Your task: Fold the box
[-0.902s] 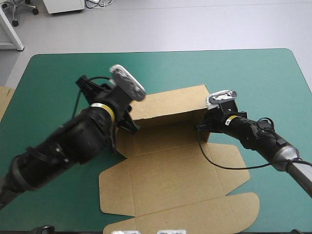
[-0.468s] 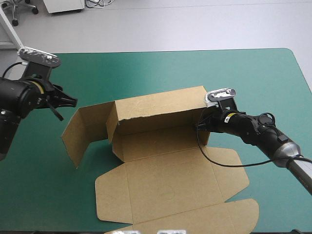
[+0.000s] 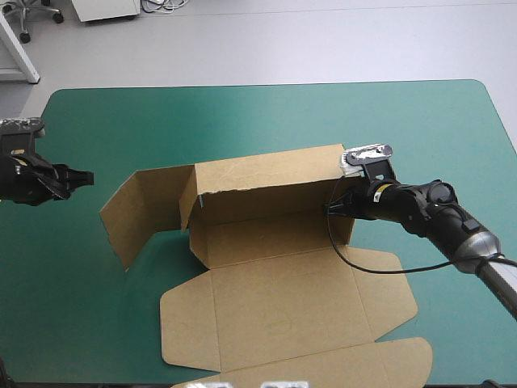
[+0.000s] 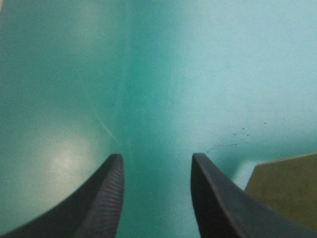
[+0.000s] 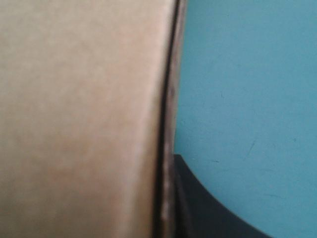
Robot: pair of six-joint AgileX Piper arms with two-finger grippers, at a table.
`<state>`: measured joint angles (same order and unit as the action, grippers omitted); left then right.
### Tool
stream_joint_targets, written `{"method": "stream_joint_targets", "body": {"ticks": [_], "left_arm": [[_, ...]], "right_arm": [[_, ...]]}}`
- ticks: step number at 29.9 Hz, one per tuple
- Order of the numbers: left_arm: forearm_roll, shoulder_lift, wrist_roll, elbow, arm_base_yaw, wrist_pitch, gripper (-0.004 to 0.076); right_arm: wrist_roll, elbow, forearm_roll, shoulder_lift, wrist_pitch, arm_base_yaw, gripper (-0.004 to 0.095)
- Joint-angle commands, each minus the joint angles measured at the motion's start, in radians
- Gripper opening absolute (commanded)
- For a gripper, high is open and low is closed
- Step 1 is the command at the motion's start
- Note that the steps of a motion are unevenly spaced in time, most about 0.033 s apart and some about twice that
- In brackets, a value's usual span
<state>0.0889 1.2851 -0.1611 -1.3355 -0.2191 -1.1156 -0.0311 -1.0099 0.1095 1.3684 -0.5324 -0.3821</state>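
The brown box (image 3: 275, 299) lies in the middle of the table with its base and lid panels flat. Its back wall (image 3: 266, 178) stands upright, and a side flap (image 3: 145, 210) swings out from the wall's left end. My right gripper (image 3: 337, 206) is shut on the wall's right end. In the right wrist view the board (image 5: 79, 119) sits between the fingers of that gripper (image 5: 168, 168), with only one finger (image 5: 203, 203) showing. My left gripper (image 3: 83, 176) is open near the table's left edge, well clear of the flap. Its wrist view shows the gripper (image 4: 156, 158) over bare cover, with a box corner (image 4: 287, 193) beside it.
The box's lid panel (image 3: 323, 364), with rounded corners, reaches the table's front edge. The teal-green cover (image 3: 266, 113) runs from behind the back wall to the far edge. The left arm hangs over the table's left edge.
The left arm has pulled away from the box's left end to the table's left edge. The side flap, earlier hidden behind the arm, now stands swung outward. The right gripper has stayed on the wall.
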Motion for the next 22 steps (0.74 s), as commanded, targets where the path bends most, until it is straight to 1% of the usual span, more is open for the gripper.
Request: {"method": "stream_joint_targets", "body": {"ticks": [1,3,5,10,14,17,19,22], "left_arm": [[0.076,-0.027,-0.031,0.035,-0.005,0.098,0.0314],[0.078,-0.027,-0.031,0.054,-0.005,0.107,0.0314],[0.078,-0.027,-0.032,0.056,-0.005,0.109,0.0314],[0.089,-0.038,-0.039,0.056,-0.005,0.146,0.0314],[0.090,-0.038,-0.047,0.056,-0.005,0.153,0.0314],[0.090,-0.038,-0.050,0.056,-0.005,0.162,0.0314],[0.098,-0.038,-0.050,0.056,-0.005,0.169,0.0314],[0.100,-0.038,-0.050,0.056,-0.005,0.170,0.0314]], "right_arm": [[0.002,-0.026,-0.014,-0.024,0.009,-0.001,0.0233],[-0.006,-0.026,-0.014,-0.026,0.004,-0.001,0.0331],[-0.006,-0.026,-0.014,-0.026,-0.012,-0.001,0.0378],[0.003,-0.026,-0.014,-0.027,-0.084,-0.001,0.0380],[0.013,0.011,-0.014,-0.062,-0.091,-0.001,0.0380],[0.013,0.093,-0.014,-0.114,-0.034,-0.001,0.0379],[0.013,0.156,-0.012,-0.143,0.057,-0.001,0.0380],[0.013,0.209,-0.006,-0.153,0.166,-0.001,0.0380]]}}
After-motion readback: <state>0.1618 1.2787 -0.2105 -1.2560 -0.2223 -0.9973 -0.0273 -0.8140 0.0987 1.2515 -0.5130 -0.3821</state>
